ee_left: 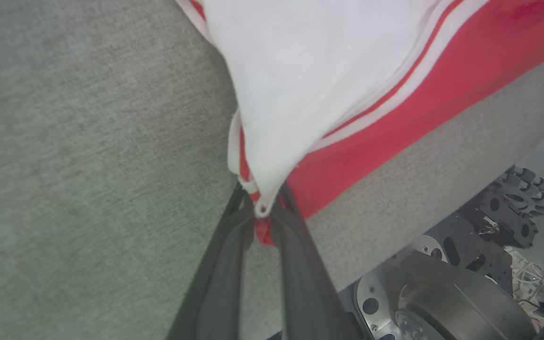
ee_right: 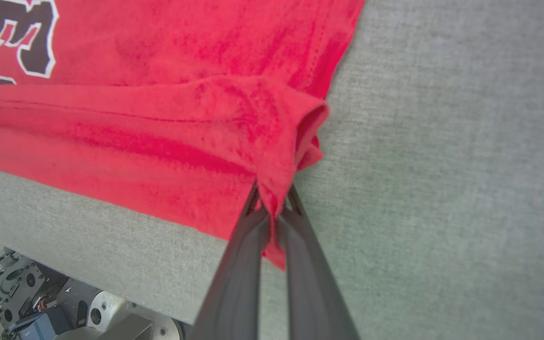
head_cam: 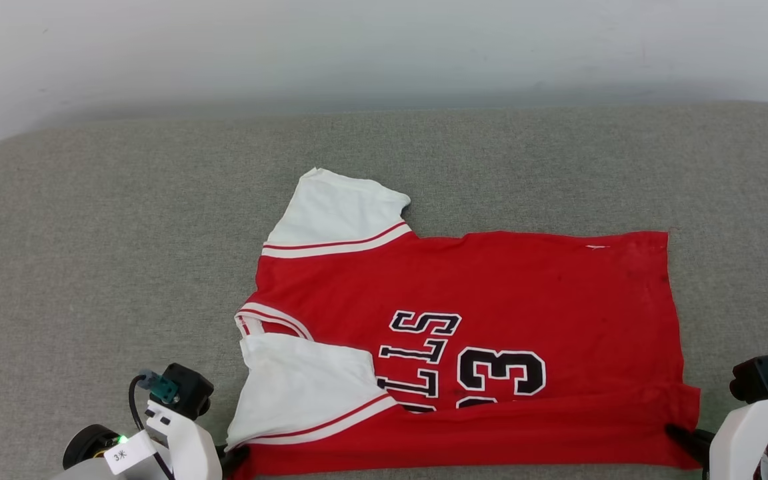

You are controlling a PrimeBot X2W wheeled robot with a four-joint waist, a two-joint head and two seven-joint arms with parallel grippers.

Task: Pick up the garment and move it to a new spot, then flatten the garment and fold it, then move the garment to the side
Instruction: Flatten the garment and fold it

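Grey woven surface (head_cam: 124, 220) below a pale wall, with the garment (head_cam: 544, 287) spread face-up from centre toward 5 o'clock in the head view. Collar at 9 o'clock, hem at 3 o'clock, near long edge turned over onto the foot of the lettering (head_cam: 424, 350).

Tip of the near white sleeve (ee_left: 310, 85) pinched at 7 o'clock in the clenched left jaws, cloth caught between both dark fingers (ee_left: 220, 274). Near hem corner (ee_right: 272, 156) gripped at 5 o'clock in the clenched right jaws, red fabric bunched there.

Probably light, limp and a little stretchy. Hardly fragile, but likely to sag and crease wherever unsupported. Best taken at corners, hem and sleeve ends, two points at once, pulled taut to lie flat.
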